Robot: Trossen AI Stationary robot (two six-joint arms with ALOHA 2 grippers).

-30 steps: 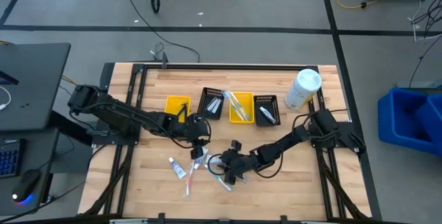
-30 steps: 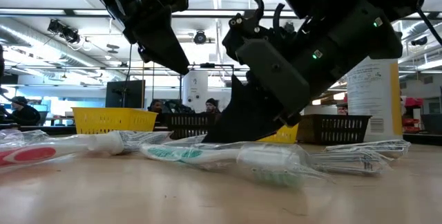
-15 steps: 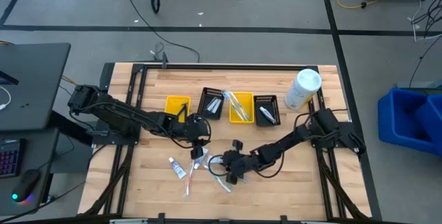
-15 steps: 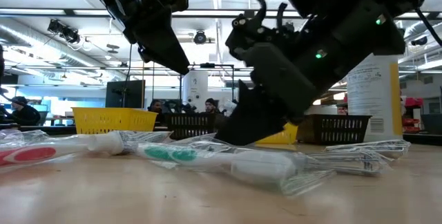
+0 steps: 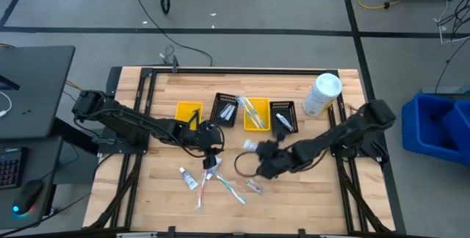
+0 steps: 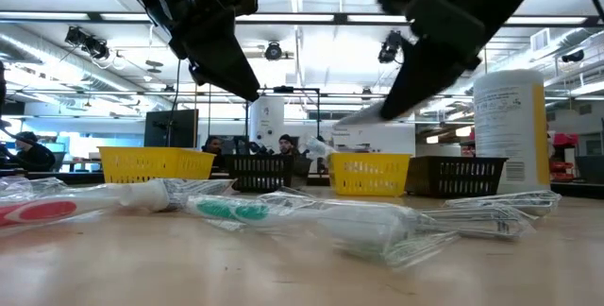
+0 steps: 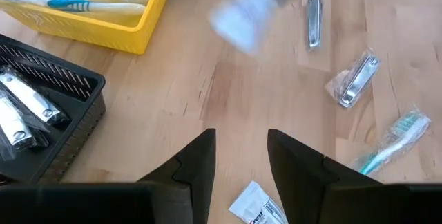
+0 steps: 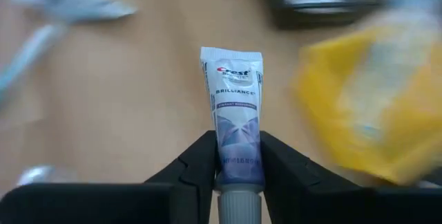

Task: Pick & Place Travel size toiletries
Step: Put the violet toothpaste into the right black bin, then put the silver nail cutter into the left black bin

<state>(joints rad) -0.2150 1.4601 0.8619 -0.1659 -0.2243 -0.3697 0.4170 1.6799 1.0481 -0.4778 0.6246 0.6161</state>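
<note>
The right hand [image 8: 237,182] is gripping a small toothpaste tube [image 8: 235,117] by its cap end, carrying it clear of the desk [image 5: 308,201] with its long axis pointing left across the front of the yellow bin [image 5: 255,115], which is lying off to its side. The left hand [image 7: 239,165] is hanging part-open and empty above the loose toothbrushes [image 5: 228,188]. An open workshop is showing behind.

Bright, even overhead ceiling light with soft shadows; heavy motion blur across the right wrist view's background.
</note>
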